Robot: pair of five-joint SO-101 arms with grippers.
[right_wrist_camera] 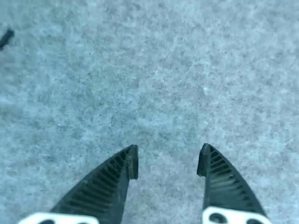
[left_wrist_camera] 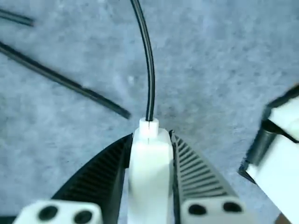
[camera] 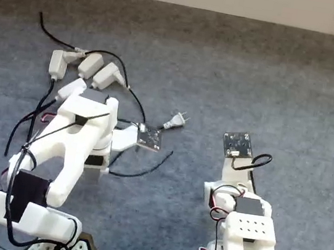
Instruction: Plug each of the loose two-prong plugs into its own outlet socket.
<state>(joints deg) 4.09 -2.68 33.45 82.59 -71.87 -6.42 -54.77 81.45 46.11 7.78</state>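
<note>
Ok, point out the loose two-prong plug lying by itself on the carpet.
High view: the two-prong plug lies on the grey carpet between the two arms, nearer the left arm, just past its wrist.

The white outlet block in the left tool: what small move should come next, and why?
Probably let go of it on the carpet. The left tool is shut on a white outlet block, its black cord trailing ahead, and carpet, not a plug, lies before it.
</note>
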